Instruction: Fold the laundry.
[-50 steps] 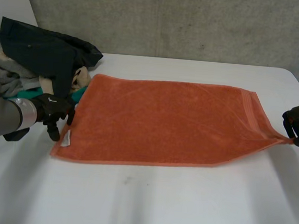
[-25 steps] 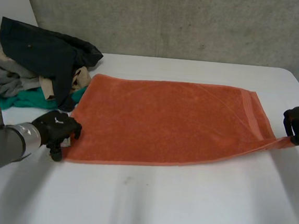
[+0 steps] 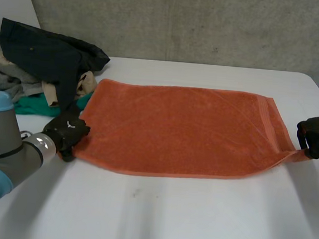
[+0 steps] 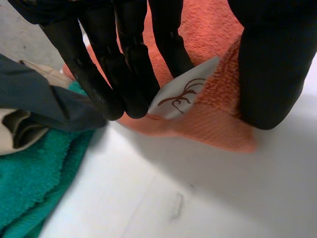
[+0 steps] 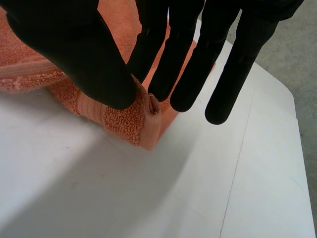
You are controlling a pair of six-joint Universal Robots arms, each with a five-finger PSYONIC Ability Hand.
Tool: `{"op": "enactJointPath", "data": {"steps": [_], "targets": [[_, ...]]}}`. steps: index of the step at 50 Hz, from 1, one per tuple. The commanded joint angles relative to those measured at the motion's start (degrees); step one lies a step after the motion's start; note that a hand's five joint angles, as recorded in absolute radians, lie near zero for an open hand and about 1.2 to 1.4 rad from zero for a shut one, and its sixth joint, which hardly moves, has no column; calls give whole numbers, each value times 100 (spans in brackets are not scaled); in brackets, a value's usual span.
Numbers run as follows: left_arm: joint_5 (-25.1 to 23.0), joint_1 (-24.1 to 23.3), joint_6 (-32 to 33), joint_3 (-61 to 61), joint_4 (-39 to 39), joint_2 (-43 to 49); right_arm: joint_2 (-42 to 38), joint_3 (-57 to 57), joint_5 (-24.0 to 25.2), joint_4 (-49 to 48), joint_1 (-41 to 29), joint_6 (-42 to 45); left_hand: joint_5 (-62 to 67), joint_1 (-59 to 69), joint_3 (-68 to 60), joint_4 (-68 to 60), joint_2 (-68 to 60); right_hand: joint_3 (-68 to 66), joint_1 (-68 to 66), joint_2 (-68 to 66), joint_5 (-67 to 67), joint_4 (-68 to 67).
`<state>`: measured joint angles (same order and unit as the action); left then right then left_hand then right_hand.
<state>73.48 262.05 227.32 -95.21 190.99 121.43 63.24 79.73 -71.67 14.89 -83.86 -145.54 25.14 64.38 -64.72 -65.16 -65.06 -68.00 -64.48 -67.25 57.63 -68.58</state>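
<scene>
While the left robot hand [image 3: 66,130] pinches one towel [image 3: 175,126] corner, the right robot hand [image 3: 318,134] pinches another.

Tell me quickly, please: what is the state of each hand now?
Left hand: closed, pinching a corner of the orange towel by its white label.
Right hand: closed, pinching the corner at the towel's other end.

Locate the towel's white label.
In the left wrist view, the white label lies at the orange towel's near-left corner, pinched between the left hand's fingers and thumb.
</scene>
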Motion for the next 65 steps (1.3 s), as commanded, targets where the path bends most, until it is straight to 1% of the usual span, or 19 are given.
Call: {"op": "enactJointPath", "data": {"steps": [1,6,8,10,13,15,18,20,25,29,37,41,43,46,48,53,55,60,65], "targets": [[-27,30,-179,135,-53,-23,22,34,4,-3,-16,0,4486,1562,-1528,-1484,-1494,-1200,-1552,-1275,1237,-1142],[-53,39,-302,179,-202,-93,22,51,4,-3,-34,8,4486,1562,-1528,-1484,-1494,-1200,-1552,-1275,1237,-1142],[-80,21,-328,187,-246,-102,22,51,12,-3,-43,0,3668,744,-710,-667,-677,-1200,-1552,-1275,1237,-1142],[-115,-5,-328,196,-290,-76,22,52,4,5,-60,0,1792,-1133,1166,1210,1200,-1200,-1552,-1275,1237,-1142],[-159,-14,-320,179,-325,-58,22,52,-5,14,-69,0,1746,-1178,1212,1256,1246,-1200,-1552,-1275,1237,-1142],[-159,-14,-328,179,-343,-58,31,60,-5,23,-78,0,1796,-1128,1162,1205,1196,-1200,-1552,-1275,1237,-1142],[-211,-14,-337,170,-343,-67,66,95,-5,32,-78,0,2634,-290,324,367,358,-1200,-1552,-1275,1237,-1142],[-282,4,-355,170,-352,-93,119,122,12,32,-69,0,4479,1555,-1521,-1477,-1487,-1200,-1552,-1275,1237,-1142],[-440,47,-363,144,-553,-260,312,183,-23,111,-16,52,4486,1562,-1528,-1484,-1494,-1200,-1552,-1275,1237,-1142],[-519,197,-434,12,-1097,-567,654,280,21,400,80,254,4486,1562,-1528,-1484,-1494,-1200,-1552,-1275,1237,-1142],[-581,689,-294,-471,-2723,-1288,1226,737,109,1753,563,2194,4486,1562,-1528,-1484,-1494,-1200,-1552,-1275,1237,-1142],[-694,856,180,-568,-3470,-1385,1235,921,39,2342,1309,3696,4486,1562,-1528,-1484,-1494,-1200,-1552,-1275,1237,-1142],[-704,839,374,-525,-3629,-1385,1183,922,13,2379,1425,3936,4486,1562,-1528,-1484,-1494,-1200,-1552,-1275,1237,-1142],[-712,690,437,-227,-3630,-1376,937,764,-93,2256,1303,3631,4486,1562,-1528,-1484,-1494,-1200,-1552,-1275,1237,-1142],[-713,488,130,142,-3472,-1333,744,527,-111,2063,1145,3279,4486,1562,-1528,-1484,-1494,-1200,-1552,-1275,1237,-1142],[-503,-13,-1266,1476,-2858,-745,269,-263,-84,1072,574,1989,4486,1562,-1528,-1484,-1494,-1200,-1552,-1275,1237,-1142],[-362,-128,-1522,1855,-2760,-534,146,-440,-93,824,450,1689,4486,1562,-1528,-1484,-1494,-1200,-1552,-1275,1237,-1142],[323,-444,-1980,2937,-2707,143,-329,-993,-172,7,81,994,4486,1562,-1528,-1484,-1494,-1200,-1552,-1275,1237,-1142],[1044,-664,-2112,4078,-2795,907,-890,-1599,-593,-652,-191,694,4486,1562,-1528,-1484,-1494,-1200,-1552,-1275,1237,-1142]]}}
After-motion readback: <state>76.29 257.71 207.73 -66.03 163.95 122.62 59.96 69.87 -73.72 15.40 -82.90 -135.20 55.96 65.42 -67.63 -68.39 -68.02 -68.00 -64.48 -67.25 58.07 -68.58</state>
